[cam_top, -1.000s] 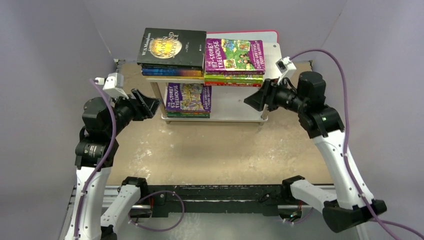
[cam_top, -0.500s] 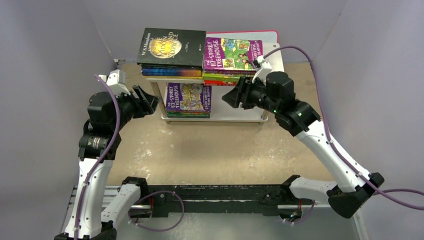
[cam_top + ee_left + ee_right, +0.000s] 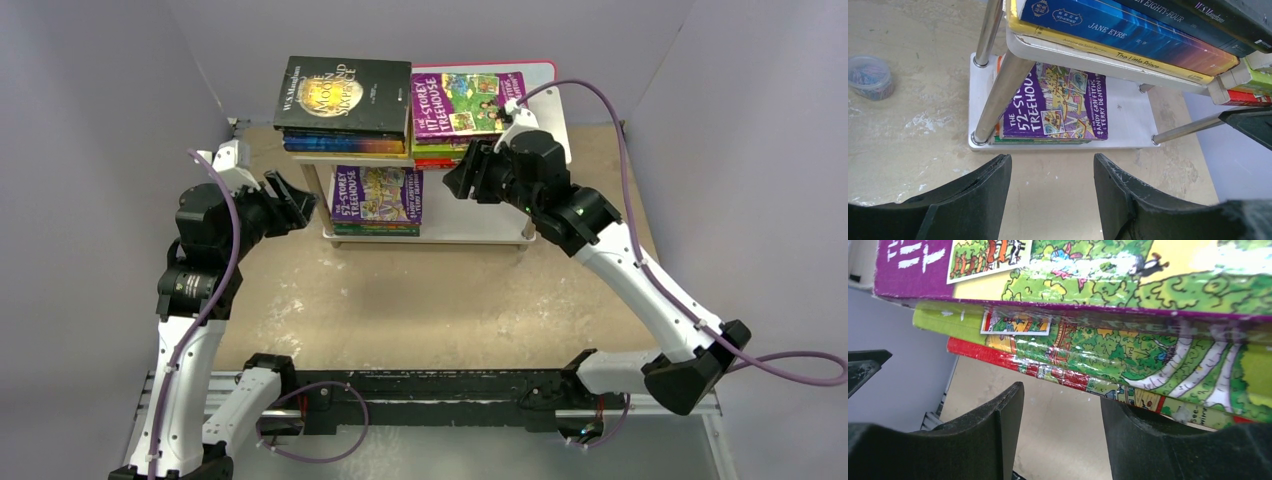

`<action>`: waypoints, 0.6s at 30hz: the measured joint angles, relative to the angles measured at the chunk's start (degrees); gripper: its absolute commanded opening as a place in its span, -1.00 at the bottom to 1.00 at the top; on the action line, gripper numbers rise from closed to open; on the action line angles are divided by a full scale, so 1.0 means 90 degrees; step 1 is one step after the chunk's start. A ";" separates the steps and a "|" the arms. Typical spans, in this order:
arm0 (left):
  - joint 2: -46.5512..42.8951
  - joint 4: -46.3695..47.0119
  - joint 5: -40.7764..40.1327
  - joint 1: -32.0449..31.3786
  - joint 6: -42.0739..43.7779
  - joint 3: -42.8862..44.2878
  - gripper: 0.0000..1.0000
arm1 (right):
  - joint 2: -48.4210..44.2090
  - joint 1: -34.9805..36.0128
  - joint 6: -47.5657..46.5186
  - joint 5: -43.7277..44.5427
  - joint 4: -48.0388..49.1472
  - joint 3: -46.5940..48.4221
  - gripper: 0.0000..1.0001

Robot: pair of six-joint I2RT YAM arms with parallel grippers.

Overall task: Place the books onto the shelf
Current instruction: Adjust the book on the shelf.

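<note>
Your left gripper (image 3: 1051, 159) and right gripper (image 3: 1062, 395) gaped empty. Small tub (image 3: 870, 77) sat near shelf (image 3: 1128, 105). Your right arm (image 3: 600, 230) hid front edge of Treehouse stack (image 3: 460, 100).

Left fingers (image 3: 973, 200) apart, empty; right fingers (image 3: 983, 440) apart, empty; right arm stretched forward.

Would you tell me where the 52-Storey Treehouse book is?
Top view: the 52-Storey Treehouse book tops the shelf's lower-board pile, left side, beneath the Moon and Sixpence stack.
</note>
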 measured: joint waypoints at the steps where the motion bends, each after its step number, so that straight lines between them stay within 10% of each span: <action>1: 0.0000 -0.0007 -0.0002 0.0000 0.0000 0.0000 0.20 | 0.0029 0.0000 0.0005 0.0027 0.0022 0.0002 0.21; 18: 0.0005 -0.0075 -0.0168 0.0002 0.0002 0.0000 0.20 | 0.0391 0.0041 0.0318 -0.0340 0.0508 0.0104 0.36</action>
